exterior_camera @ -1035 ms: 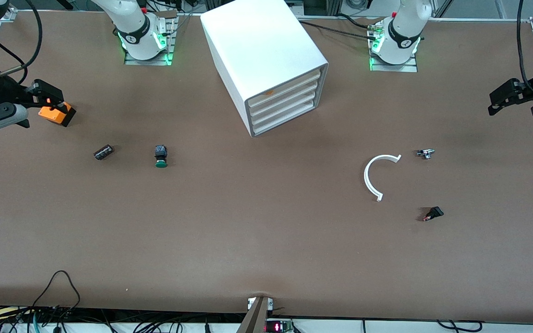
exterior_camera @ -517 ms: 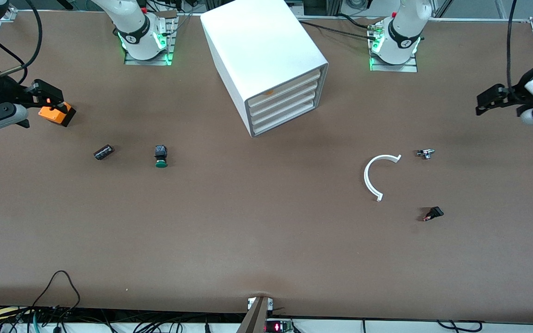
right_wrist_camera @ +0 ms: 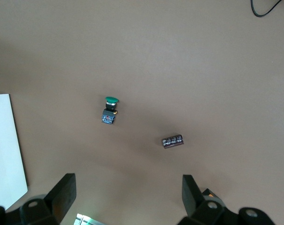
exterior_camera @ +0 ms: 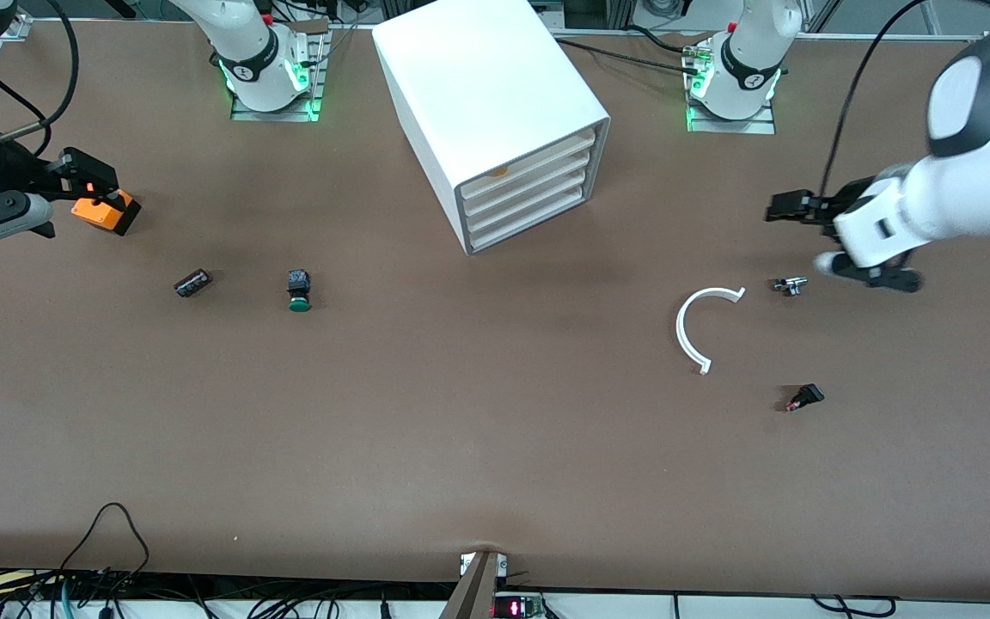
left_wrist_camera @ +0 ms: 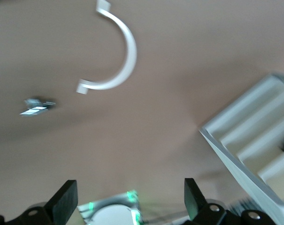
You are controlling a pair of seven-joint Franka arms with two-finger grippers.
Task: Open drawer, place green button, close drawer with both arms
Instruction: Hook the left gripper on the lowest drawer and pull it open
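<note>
The button [exterior_camera: 298, 290], a black cube with a green cap, lies on the table toward the right arm's end; the right wrist view shows the button [right_wrist_camera: 109, 110] too. The white drawer cabinet [exterior_camera: 495, 103] stands mid-table, its stacked drawers [exterior_camera: 526, 194] all pushed in. My right gripper [exterior_camera: 91, 182] hangs open and empty over the orange box [exterior_camera: 106, 212]; its fingers [right_wrist_camera: 62, 192] stand wide apart. My left gripper [exterior_camera: 797, 232] is open and empty, up over the table beside a small metal part [exterior_camera: 791, 284]. Its fingers [left_wrist_camera: 65, 202] frame the left arm's base.
A dark stubby cylinder [exterior_camera: 192, 282] lies beside the button, toward the right arm's end. A white arc-shaped piece [exterior_camera: 701, 327] and a small black part [exterior_camera: 805, 397] lie toward the left arm's end. The cabinet's corner [left_wrist_camera: 254, 150] shows in the left wrist view.
The left arm has swung in from the table's end toward the cabinet and now hangs by the small metal part, gripper still open. The right arm has not moved.
</note>
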